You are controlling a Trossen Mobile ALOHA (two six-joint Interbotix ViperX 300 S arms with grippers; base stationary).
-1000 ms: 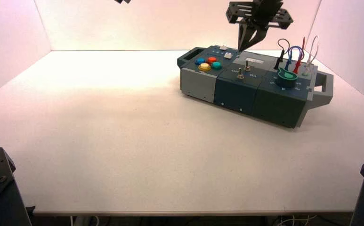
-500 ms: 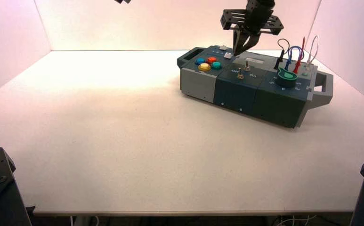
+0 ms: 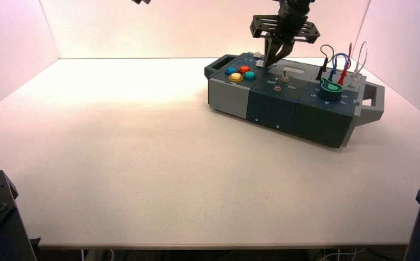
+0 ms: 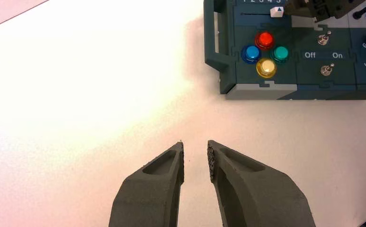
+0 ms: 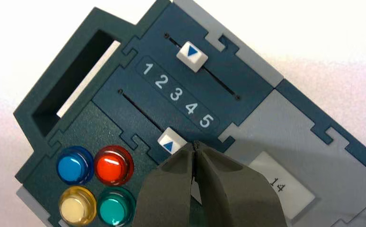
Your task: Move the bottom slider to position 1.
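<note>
R jaws (image 5: pixel 195 143): pressed tog., tips at edge of bottom slider
Bottom slider: white squarish plastic knob w/ blue triangle (image 5: pixel 172 140), on dark-blue panel, nr 4–5 end of its slot
Other slider: white plastic knob w/ blue triangle (image 5: pixel 191 56), nr 2–3
Btns: round blue (image 5: pixel 72 165), red (image 5: pixel 111 165), yellow (image 5: pixel 77 205), green (image 5: pixel 114 206), beside slider panel
L jaws (image 4: pixel 195 161): spread, over pale table (image 3: pixel 169 163)
</note>
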